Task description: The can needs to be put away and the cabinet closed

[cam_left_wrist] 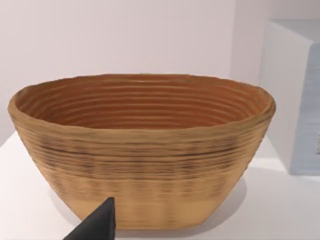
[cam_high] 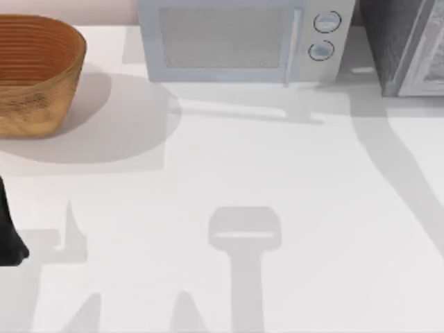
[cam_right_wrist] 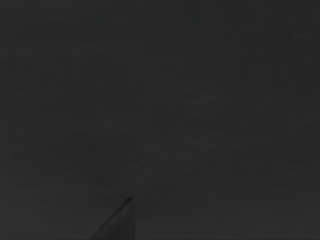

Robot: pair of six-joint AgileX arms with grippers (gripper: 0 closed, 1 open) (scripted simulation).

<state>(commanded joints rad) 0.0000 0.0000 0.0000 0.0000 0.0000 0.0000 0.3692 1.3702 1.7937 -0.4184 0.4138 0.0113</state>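
Note:
The cabinet (cam_high: 397, 48) stands at the table's far right corner, a dark grey speckled box with a pale framed panel (cam_high: 430, 55) cut off by the picture's edge. I cannot tell how its door stands. The can is out of view. My left arm (cam_high: 8, 232) is a dark shape at the table's left edge. In the left wrist view a dark part of my left gripper (cam_left_wrist: 97, 225) points at the woven basket (cam_left_wrist: 145, 150) from close by, apart from it. The right wrist view is dark.
The woven basket (cam_high: 35, 73) sits at the far left. A light-grey microwave (cam_high: 236, 38) with two round knobs stands at the back middle, left of the cabinet. Arm shadows fall across the white tabletop (cam_high: 277, 173).

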